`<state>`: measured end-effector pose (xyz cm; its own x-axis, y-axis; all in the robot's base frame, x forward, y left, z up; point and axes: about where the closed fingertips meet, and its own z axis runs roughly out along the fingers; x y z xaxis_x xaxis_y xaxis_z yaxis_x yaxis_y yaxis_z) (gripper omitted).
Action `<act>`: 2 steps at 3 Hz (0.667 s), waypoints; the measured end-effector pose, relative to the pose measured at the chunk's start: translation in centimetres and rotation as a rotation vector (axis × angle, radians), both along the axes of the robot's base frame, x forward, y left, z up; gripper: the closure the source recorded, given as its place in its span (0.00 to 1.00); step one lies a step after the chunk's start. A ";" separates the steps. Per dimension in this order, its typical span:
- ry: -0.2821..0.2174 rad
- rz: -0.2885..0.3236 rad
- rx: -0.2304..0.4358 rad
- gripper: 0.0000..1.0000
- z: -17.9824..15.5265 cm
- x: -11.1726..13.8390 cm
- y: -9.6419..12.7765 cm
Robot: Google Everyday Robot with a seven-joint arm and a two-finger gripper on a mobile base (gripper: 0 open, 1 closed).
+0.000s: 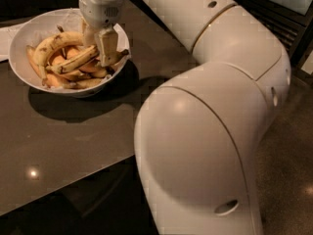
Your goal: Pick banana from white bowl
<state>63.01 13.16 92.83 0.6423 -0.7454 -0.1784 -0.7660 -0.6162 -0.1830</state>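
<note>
The white bowl [24, 38] stands on the dark table at the upper left and holds several spotted yellow bananas. My gripper [98, 45] reaches down into the right side of the bowl. Its fingers [108, 44] are closing on either side of one banana [73, 62], which lies across the pile with its stem end poking out past the near finger towards the bowl's right rim. Another banana [51, 42] curves over the top of the pile to the left of the gripper. My wrist hides the bowl's far right rim.
My large white arm [205, 131] fills the right and lower part of the view. The dark glossy table [73, 136] runs to an edge at the lower left. A white paper or cloth [6, 35] lies behind the bowl at the far left.
</note>
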 end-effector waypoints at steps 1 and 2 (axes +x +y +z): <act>-0.007 -0.004 -0.009 0.73 0.2 0.2 0.1; -0.007 -0.004 -0.010 0.96 0.1 0.3 0.1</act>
